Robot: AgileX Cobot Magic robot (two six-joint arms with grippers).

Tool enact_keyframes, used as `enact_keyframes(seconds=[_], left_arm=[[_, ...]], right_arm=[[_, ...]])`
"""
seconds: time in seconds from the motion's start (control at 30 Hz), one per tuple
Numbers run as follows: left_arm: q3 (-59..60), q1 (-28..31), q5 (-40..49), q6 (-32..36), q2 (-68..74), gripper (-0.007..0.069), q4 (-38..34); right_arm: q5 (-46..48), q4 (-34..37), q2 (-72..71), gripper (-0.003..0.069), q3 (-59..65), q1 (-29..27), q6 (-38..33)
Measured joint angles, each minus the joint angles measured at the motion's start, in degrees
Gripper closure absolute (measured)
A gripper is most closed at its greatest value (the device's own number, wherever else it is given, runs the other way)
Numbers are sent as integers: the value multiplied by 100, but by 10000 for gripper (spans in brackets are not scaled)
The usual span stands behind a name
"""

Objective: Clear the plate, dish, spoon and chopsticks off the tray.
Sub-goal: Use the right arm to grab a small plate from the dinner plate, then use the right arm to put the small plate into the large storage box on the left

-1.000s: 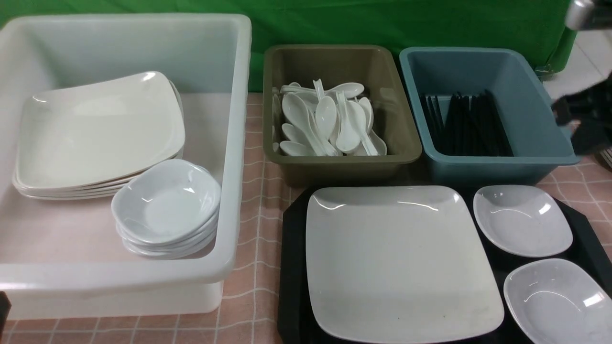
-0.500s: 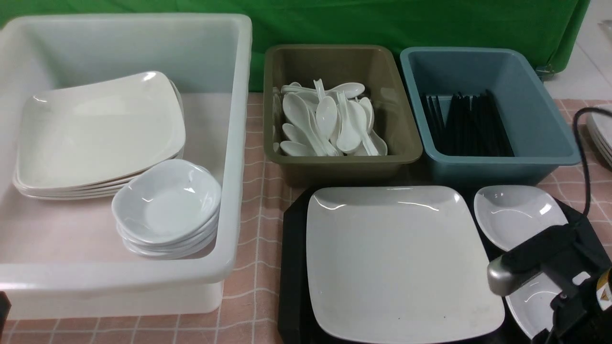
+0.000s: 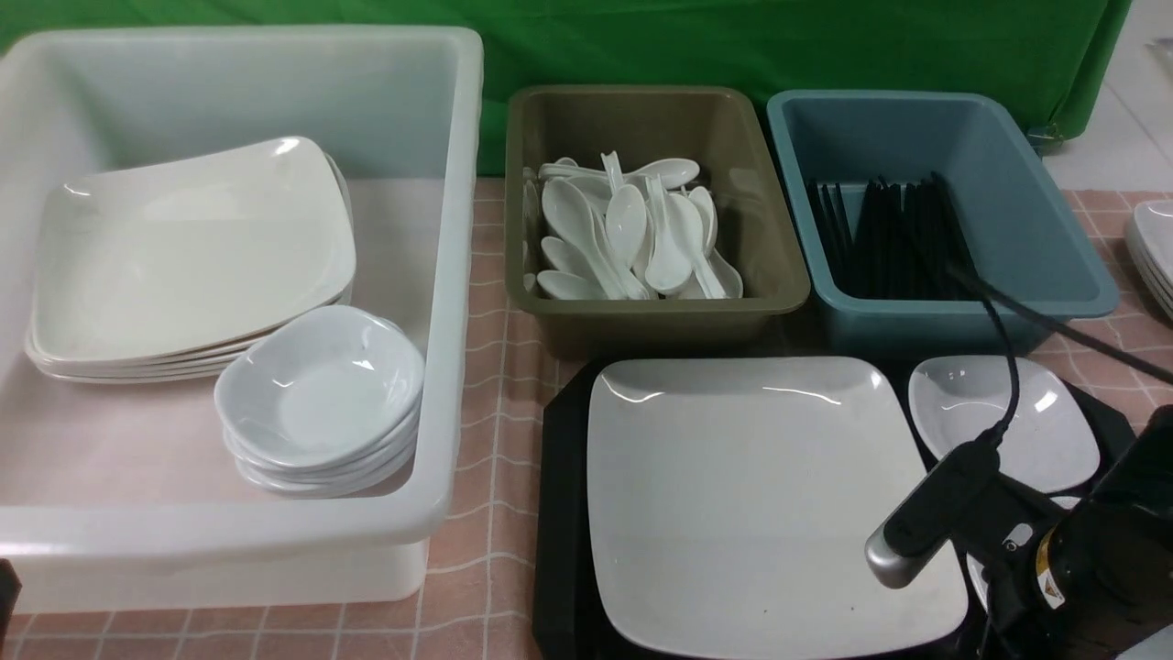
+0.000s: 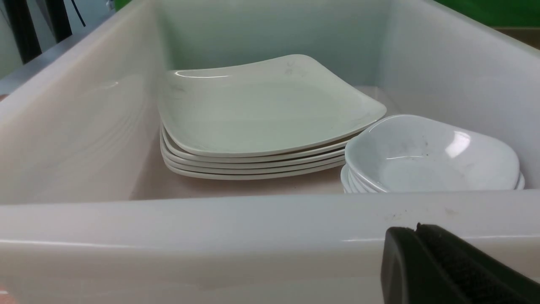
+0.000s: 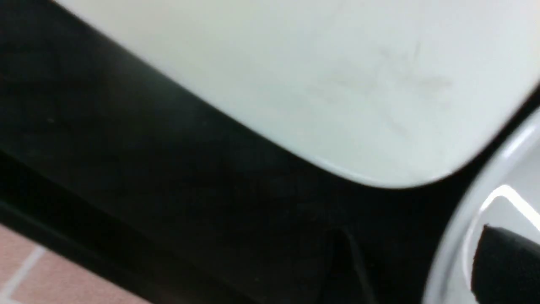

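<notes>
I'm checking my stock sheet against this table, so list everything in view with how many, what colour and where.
large plate: one, white, on the tray
small dishes: two, white, on the tray
tray: one, black, front right
spoons: several, white, in the olive bin
black sticks: a bunch, in the blue bin
plates: a stack, white, in the white tub
bowls: a stack, white, beside those plates
dish stack: one, white, far right
cloth: one, pink check
curtain: one, green, behind
left hand: one, black, shut
right hand: one, black, open, over the tray
</notes>
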Motion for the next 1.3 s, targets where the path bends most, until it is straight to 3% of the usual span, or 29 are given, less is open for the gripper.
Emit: enact_keyframes(seconds=[0.2, 0.33, 0.37, 0.4, 0.57, 0.63, 0.83, 1.0, 1.07, 1.13, 1.17, 1.2, 1.3], left_arm=[[0, 0, 0, 0, 0, 619, 0], [0, 0, 0, 0, 0, 619, 0], [0, 0, 0, 0, 0, 619, 0], [0, 0, 0, 0, 0, 619, 0], [0, 0, 0, 0, 0, 619, 0], [0, 0, 0, 0, 0, 619, 0], [0, 0, 0, 0, 0, 619, 0], [0, 0, 0, 0, 0, 619, 0], [0, 0, 0, 0, 0, 619, 0], [0, 0, 0, 0, 0, 619, 0], [0, 0, 0, 0, 0, 619, 0], [0, 0, 0, 0, 0, 619, 0], [0, 0, 0, 0, 0, 617, 0]], right_arm=[[14, -165, 289, 209, -39, 0, 78], [97, -307, 323, 370, -68, 0, 97], [112, -333, 323, 381, -83, 0, 97], [292, -377, 313, 454, -148, 0, 97], [818, -356, 149, 517, -497, 9, 97], [1160, -329, -55, 582, -736, 9, 91], [2326, -163, -816, 586, -1466, 9, 36], [2390, 294, -1318, 586, -2293, 9, -233], [2127, 918, -1439, 586, -2674, 9, -691], [1466, 2784, -1400, 586, -3259, 26, -2151], [1466, 2939, -1388, 586, -3293, 36, -2151], [1141, 4175, -1204, 586, -3557, 187, -3419], [835, 5633, -778, 586, -3991, 620, -5037]])
